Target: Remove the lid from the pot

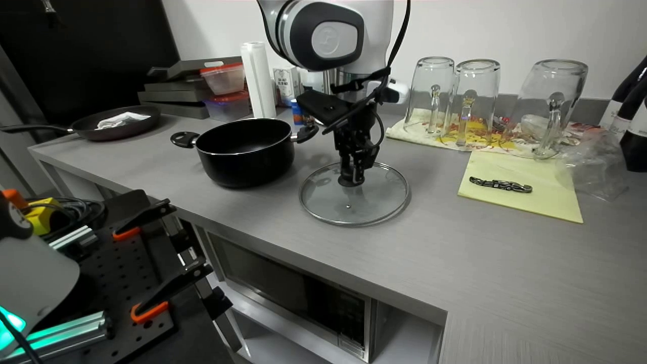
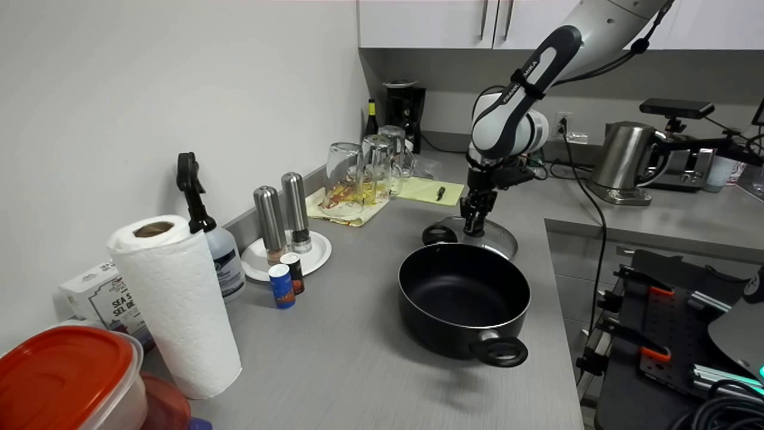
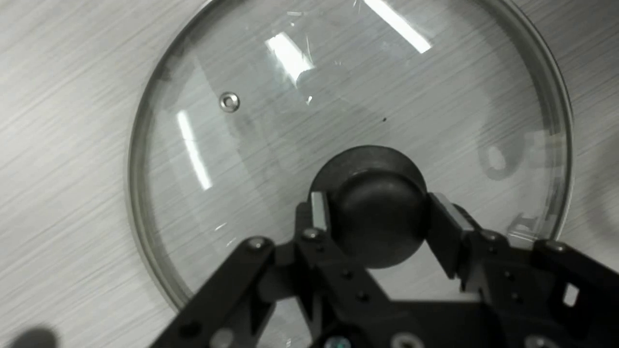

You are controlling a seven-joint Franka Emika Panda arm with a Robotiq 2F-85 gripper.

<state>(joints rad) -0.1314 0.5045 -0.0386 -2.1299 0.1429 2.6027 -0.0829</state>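
The glass lid with its thin metal rim lies flat at the grey counter, beside the pot and apart from it. It also shows in an exterior view, partly hidden behind the pot, and fills the wrist view. The black pot stands upright and uncovered, and its dark inside shows in an exterior view. My gripper points down at the lid's centre. In the wrist view my gripper's fingers are open on both sides of the dark round knob.
Upturned glass mugs stand on a cloth by the wall. A yellow sheet holds a small dark item. A frying pan, a paper towel roll and metal mills stand along the counter. The counter's front edge is near the lid.
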